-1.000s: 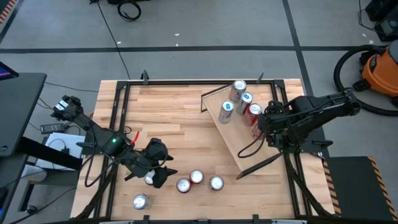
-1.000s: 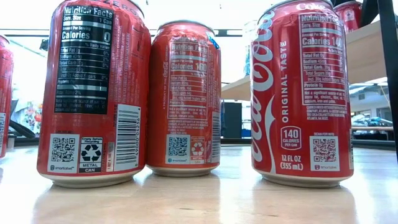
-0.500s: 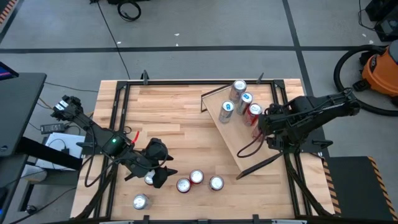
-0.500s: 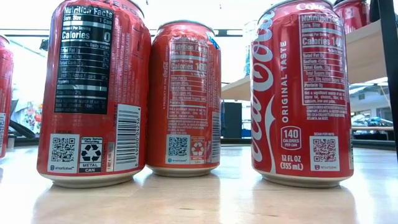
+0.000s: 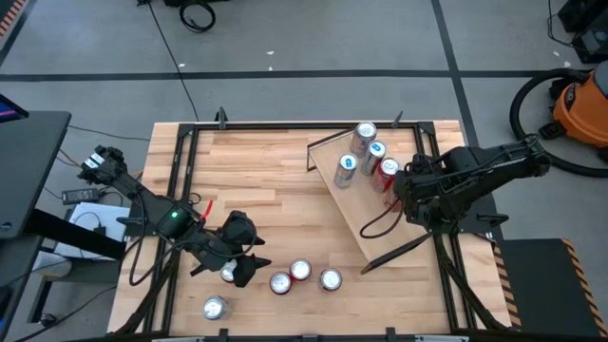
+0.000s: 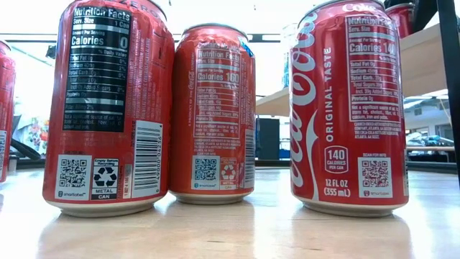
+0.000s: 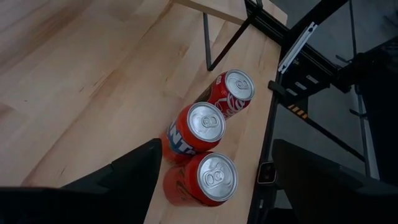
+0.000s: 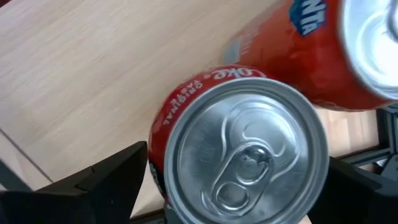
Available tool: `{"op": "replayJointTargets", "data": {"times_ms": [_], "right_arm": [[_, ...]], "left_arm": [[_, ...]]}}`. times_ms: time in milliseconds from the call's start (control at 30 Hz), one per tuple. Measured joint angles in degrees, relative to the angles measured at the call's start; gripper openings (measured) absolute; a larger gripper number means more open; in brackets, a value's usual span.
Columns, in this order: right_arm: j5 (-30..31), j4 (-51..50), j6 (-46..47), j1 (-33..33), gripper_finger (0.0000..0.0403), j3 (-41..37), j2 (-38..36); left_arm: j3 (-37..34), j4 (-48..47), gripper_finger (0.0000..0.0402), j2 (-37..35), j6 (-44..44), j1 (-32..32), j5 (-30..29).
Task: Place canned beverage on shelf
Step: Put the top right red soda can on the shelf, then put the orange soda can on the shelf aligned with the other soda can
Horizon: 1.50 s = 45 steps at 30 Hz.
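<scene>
The shelf (image 5: 356,214) lies askew at the table's right, and several cans stand on its far end. One is a red Coke can (image 5: 388,169), upright on the plank. My right gripper (image 5: 392,183) hangs over it pointing down, open, one finger on either side of the can's top (image 8: 239,155). My left gripper (image 5: 249,266) hovers open near the table's front left beside a silver-topped can (image 5: 227,274). Nothing is between its fingers. Three more cans (image 7: 208,127) stand on the table in a row ahead of it. My right gripper brackets the Coke can's rim (image 8: 163,134) from above, its fingers (image 8: 115,174) close against the can's two sides. I cannot tell whether they touch it. The can stands upright on the shelf.
An orange Fanta can (image 8: 292,50) stands right next to the Coke can. Another can (image 5: 215,307) stands alone at the table's near left. Black frame rails (image 5: 180,190) run along the table's edges. Bare wood (image 5: 266,180) lies in the middle.
My right gripper has stayed over the Coke can, at the same spot and the same width. The can has kept its place on the shelf.
</scene>
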Motion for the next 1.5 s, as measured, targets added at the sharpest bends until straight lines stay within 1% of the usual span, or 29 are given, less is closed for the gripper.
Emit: {"op": "replayJointTargets", "data": {"times_ms": [400,567,633,800,967,1067,1167,1267,1367,1400,1500], "right_arm": [[-1.12,-0.03,3.35,-0.02,0.0377,0.95,0.00],[1.62,0.02,2.78,-0.03,0.0373,6.27,0.00],[1.53,0.00,2.43,-0.05,0.0373,8.83,-0.04],[-0.93,0.03,2.22,-0.85,0.0373,14.40,-0.13],[-0.28,0.59,3.20,-2.28,0.0372,19.76,-0.56],[-0.25,6.15,3.88,-2.38,0.0372,21.11,-0.59],[-1.57,15.88,2.63,-1.95,0.0372,20.58,-0.09],[-3.11,24.41,0.89,-0.97,0.0372,19.31,1.57],[-3.56,30.12,0.79,0.36,0.0372,18.71,4.53],[-3.56,31.31,0.64,1.00,0.0372,18.71,5.80],[-3.58,32.87,-0.47,3.02,0.0372,18.67,10.14]], "left_arm": [[0.00,0.44,0.0315,0.00,-0.20,-0.05,0.66],[0.00,0.44,0.0315,0.00,-0.15,-0.07,0.66],[0.00,0.44,0.0315,0.00,-0.13,-0.07,0.66],[0.00,0.42,0.0315,0.00,-0.11,-0.07,0.66],[0.00,0.40,0.0315,0.00,-0.09,-0.07,0.66],[0.00,0.40,0.0315,0.00,-0.13,-0.07,0.66],[0.00,0.81,0.0315,0.00,-0.52,-0.07,0.66],[0.00,4.26,0.0315,0.00,-1.36,-0.04,1.00],[0.02,11.79,0.0315,0.00,4.42,-0.64,4.67],[0.04,13.45,0.0315,0.00,6.29,-1.10,4.91],[0.04,14.03,0.0315,0.00,8.25,-2.02,5.16]]}}
